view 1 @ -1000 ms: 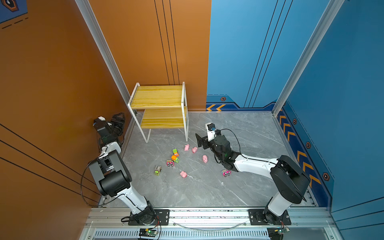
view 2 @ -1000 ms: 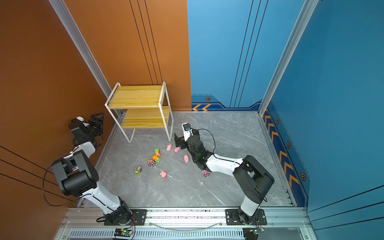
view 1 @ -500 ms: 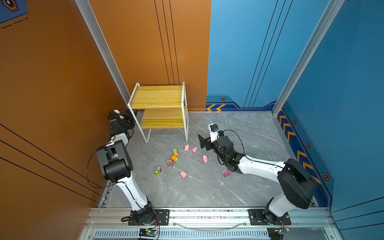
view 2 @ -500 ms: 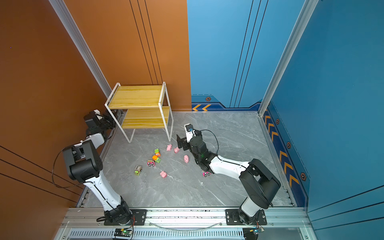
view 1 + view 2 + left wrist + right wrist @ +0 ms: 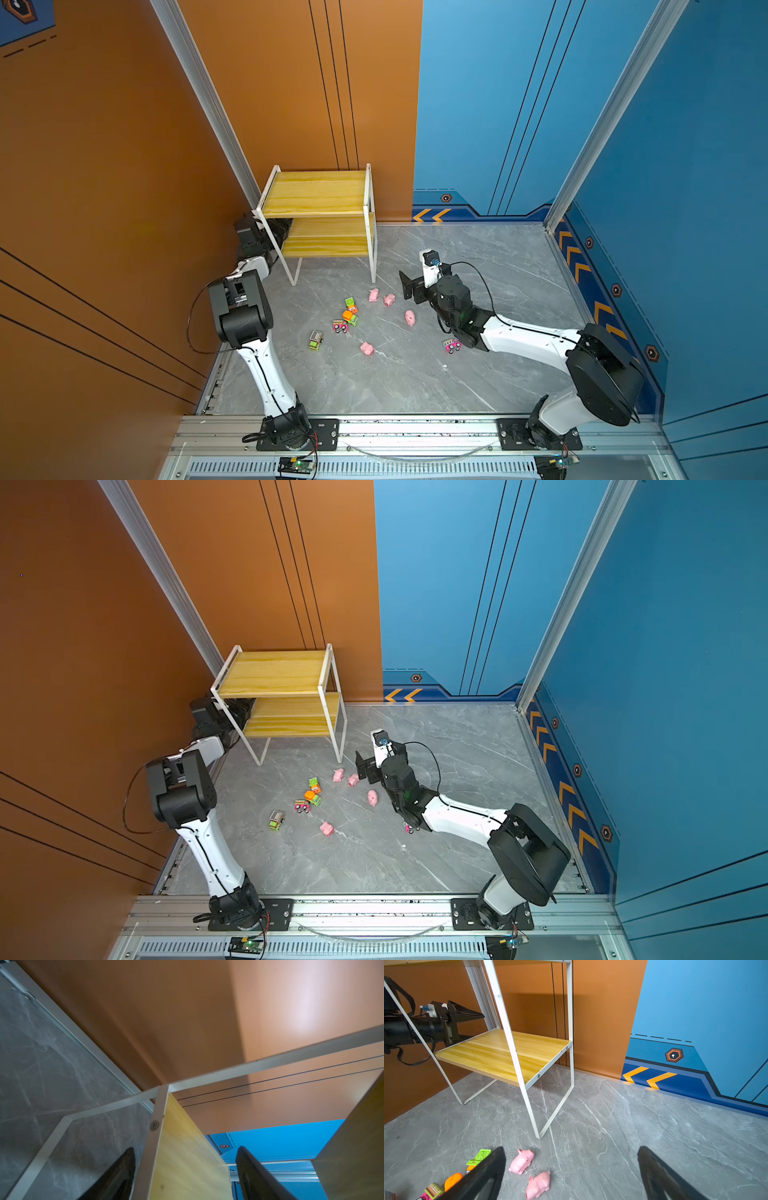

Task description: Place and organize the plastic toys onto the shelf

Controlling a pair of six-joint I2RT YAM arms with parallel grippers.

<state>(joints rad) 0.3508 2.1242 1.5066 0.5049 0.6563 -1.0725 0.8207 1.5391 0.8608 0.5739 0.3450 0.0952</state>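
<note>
**Risk points: shelf (image 5: 316, 193) bare, all nine toys (image 5: 349, 318) on the floor (image 5: 415, 386).**

The shelf stands in the back corner. The left gripper (image 5: 186, 1150), jaws apart and empty, straddles the end of the lower board (image 5: 500, 1051), so closing or swinging there would likely drag or tip the light frame. The right gripper (image 5: 571, 1149), wide and empty, points nearly level, above and short of two pigs (image 5: 522, 1161) lying just beside each other; reaching down for one could nudge the other. Its forearm (image 5: 528, 336) passes close above a pink truck (image 5: 451, 345) and might sweep it.
</note>
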